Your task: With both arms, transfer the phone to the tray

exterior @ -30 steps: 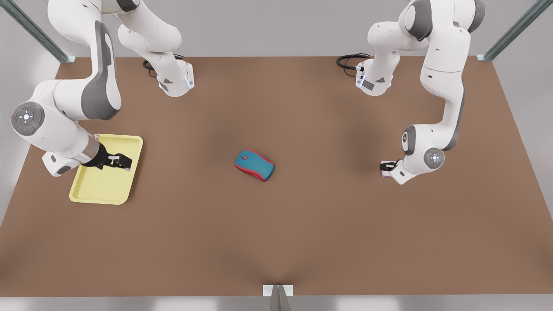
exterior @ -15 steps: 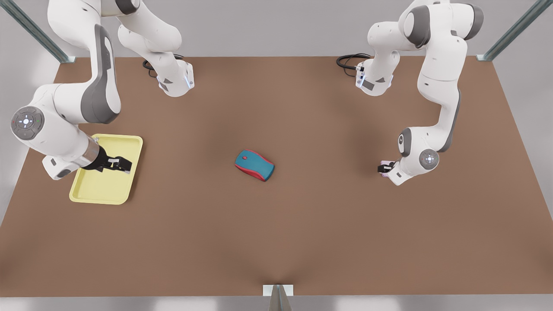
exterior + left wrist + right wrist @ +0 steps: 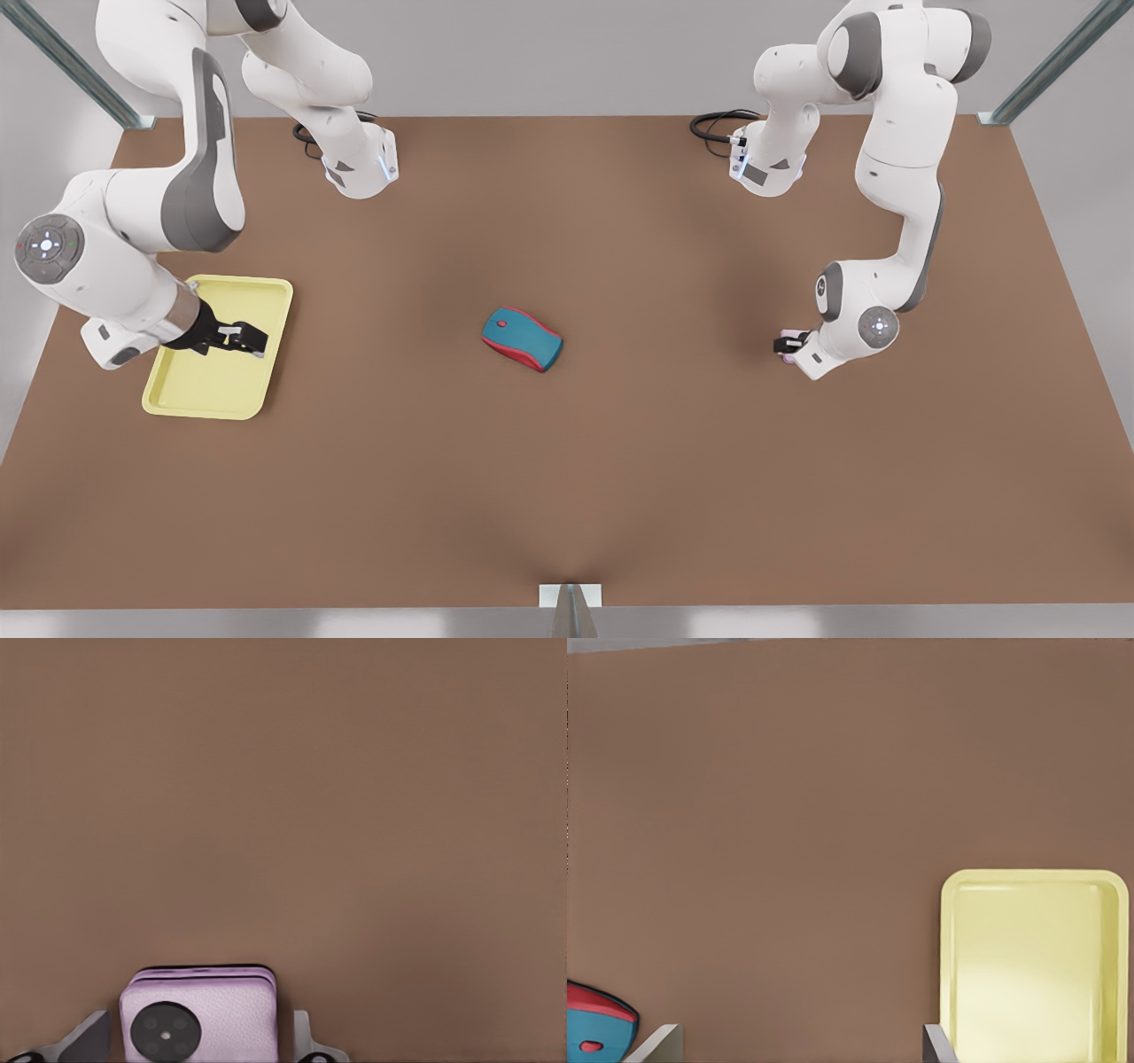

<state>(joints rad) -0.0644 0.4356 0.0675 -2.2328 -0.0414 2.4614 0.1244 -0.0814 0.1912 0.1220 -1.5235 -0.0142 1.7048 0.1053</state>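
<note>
While the right arm waits, the left arm has done the moving over the last second. In the front view its wrist has shifted a little toward the mouse (image 3: 522,338) and settled lower, so the left gripper (image 3: 785,344) now covers most of the phone (image 3: 788,336), of which more was visible before.

**Left gripper.** It is at the front view's right. In the left wrist view the phone (image 3: 199,1020) lies flat on the table (image 3: 283,815) between the two fingers (image 3: 92,1038). A narrow strip of table shows on each side of the phone. The jaws are therefore judged to be apart and straddling the phone, not yet clamped on it.

**Right gripper.** The right gripper (image 3: 243,339) hangs over bare table beside the tray (image 3: 204,399) at the front view's left. It has stayed nearly in place. The right wrist view shows its fingers (image 3: 656,1043) spread wide with nothing between them.

**Phone position.** The phone is on the table, well apart from the tray, with the mouse between the two.

**Meaning for the task.** The approach to the phone appears complete. The likely next step is to close the jaws on the phone's side edges. The phone is thin and flat, so a shallow grip could slip. Nothing has been carried yet, and a handover to the right arm is probably needed.
</note>
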